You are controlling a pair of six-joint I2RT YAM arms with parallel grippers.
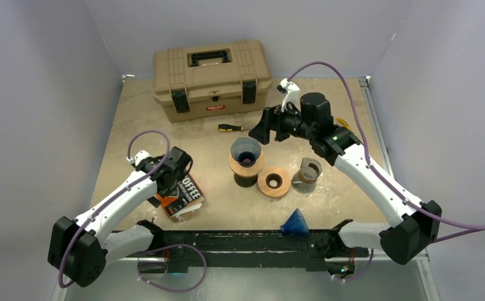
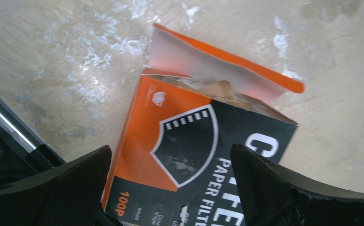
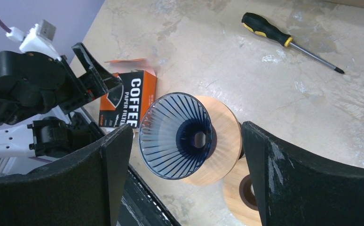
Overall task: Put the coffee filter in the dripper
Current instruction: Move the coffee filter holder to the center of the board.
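On the beige tabletop (image 1: 346, 200), both grippers are gaping empty: left gripper (image 2: 170, 150) over the orange cardboard filter box (image 2: 142, 117) (flap open), right gripper (image 3: 187, 128) over the filterless ribbed blue plastic dripper (image 3: 173, 141).

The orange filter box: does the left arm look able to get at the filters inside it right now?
Probably yes. The left gripper hangs open right above the filter box, whose flap stands open, showing brown paper filters. Nothing lies in between.
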